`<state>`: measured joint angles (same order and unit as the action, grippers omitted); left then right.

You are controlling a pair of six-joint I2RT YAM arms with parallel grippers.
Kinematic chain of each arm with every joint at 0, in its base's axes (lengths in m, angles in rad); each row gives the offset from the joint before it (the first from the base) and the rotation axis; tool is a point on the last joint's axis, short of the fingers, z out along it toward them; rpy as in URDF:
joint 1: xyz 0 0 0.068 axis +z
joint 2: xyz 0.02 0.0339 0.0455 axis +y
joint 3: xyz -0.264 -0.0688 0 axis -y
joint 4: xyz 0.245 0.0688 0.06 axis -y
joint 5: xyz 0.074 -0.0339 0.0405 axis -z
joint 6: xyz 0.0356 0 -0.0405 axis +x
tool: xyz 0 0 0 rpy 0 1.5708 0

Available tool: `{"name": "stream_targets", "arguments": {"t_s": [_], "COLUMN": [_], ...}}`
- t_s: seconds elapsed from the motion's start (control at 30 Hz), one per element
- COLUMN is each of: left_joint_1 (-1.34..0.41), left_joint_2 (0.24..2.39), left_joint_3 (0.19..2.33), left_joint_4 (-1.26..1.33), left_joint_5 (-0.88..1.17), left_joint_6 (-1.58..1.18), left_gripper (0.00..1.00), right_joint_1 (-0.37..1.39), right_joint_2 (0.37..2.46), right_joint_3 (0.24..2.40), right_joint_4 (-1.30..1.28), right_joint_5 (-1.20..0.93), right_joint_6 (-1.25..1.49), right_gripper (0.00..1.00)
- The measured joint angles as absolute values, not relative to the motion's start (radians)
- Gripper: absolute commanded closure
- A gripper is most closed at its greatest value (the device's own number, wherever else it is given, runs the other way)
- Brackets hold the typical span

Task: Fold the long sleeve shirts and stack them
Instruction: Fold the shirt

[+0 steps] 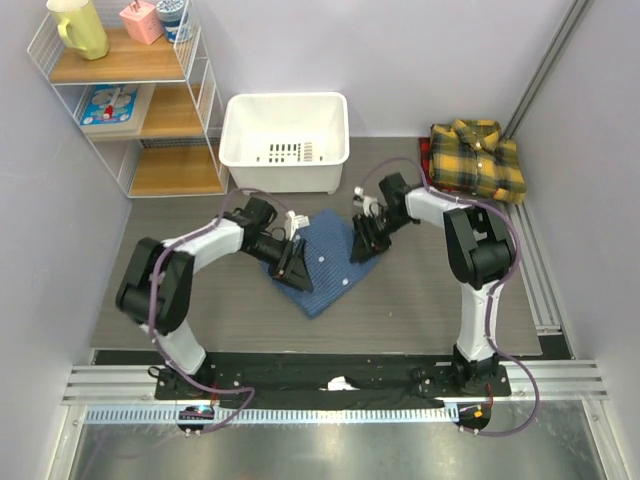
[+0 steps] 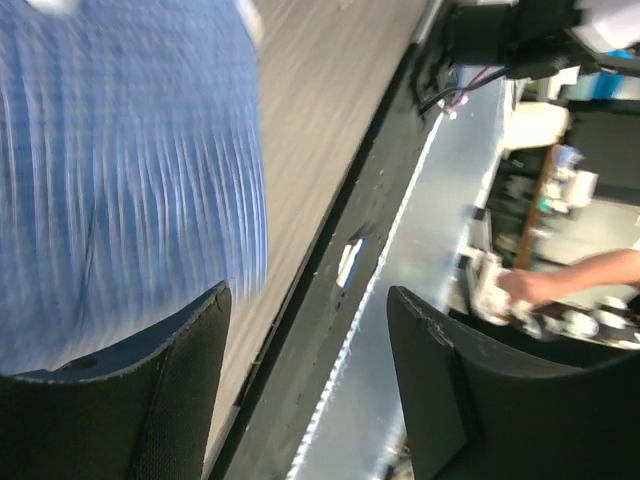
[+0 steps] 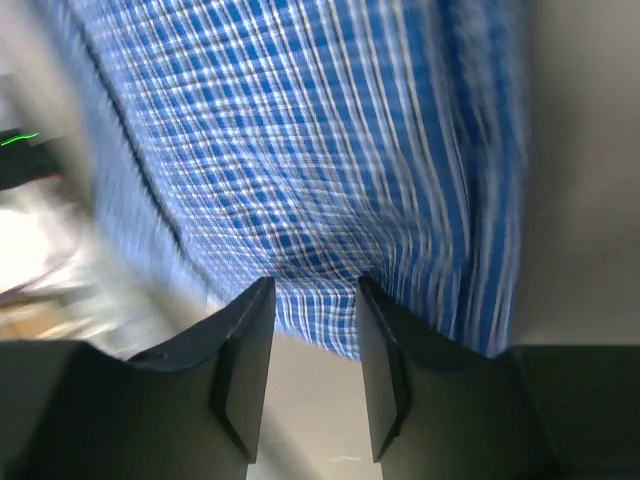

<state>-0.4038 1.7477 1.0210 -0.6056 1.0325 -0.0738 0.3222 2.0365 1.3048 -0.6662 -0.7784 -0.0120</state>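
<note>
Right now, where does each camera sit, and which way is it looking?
Top: above and behind, looking down on the left arm, the right arm, a blue checked cloth shirt and a yellow plaid cloth shirt.
Left wrist: on its arm, facing the near edge of the table past the left hand.
Right wrist: on its arm, facing the blue shirt past the right hand.
All share the blue shirt.

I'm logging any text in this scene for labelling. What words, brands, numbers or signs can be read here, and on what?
None can be read.
The blue-and-white box on the wire shelf: printed, but too small to read.
The patterned cup: likewise.
</note>
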Motion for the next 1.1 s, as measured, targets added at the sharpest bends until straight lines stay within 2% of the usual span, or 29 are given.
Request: {"name": "stream_targets", "arguments": {"t_s": [0.17, 0.37, 0.5, 0.6, 0.87, 1.1], "left_joint_1": [-0.309, -0.132, -0.119, -0.118, -0.114, -0.110], "left_joint_2": [1.518, 1.375, 1.373, 1.398, 1.536, 1.754], "left_joint_3": [1.029, 0.957, 0.870, 0.823, 0.812, 0.795], "left_joint_4": [-0.643, -0.562, -0.476, -0.410, -0.261, -0.089], "left_joint_5": [0.991, 0.902, 0.846, 0.821, 0.804, 0.877], "left_joint_6": [-0.054, -0.181, -0.304, -0.393, -0.472, -0.499], "left_gripper": [0.32, 0.29, 0.29, 0.30, 0.33, 0.35], "right_joint_1": [0.331, 0.426, 0.553, 0.610, 0.607, 0.608], "right_joint_2": [2.118, 2.027, 1.943, 1.955, 1.961, 1.936], "right_joint_3": [1.617, 1.613, 1.503, 1.458, 1.345, 1.309], "right_joint_4": [-0.711, -0.712, -0.649, -0.608, -0.478, -0.502], "right_joint_5": [-0.494, -0.374, -0.355, -0.352, -0.392, -0.471], "right_joint_6": [-0.283, -0.423, -0.456, -0.477, -0.579, -0.708], "right_gripper": [0.40, 0.21, 0.19, 0.18, 0.17, 0.19]}}
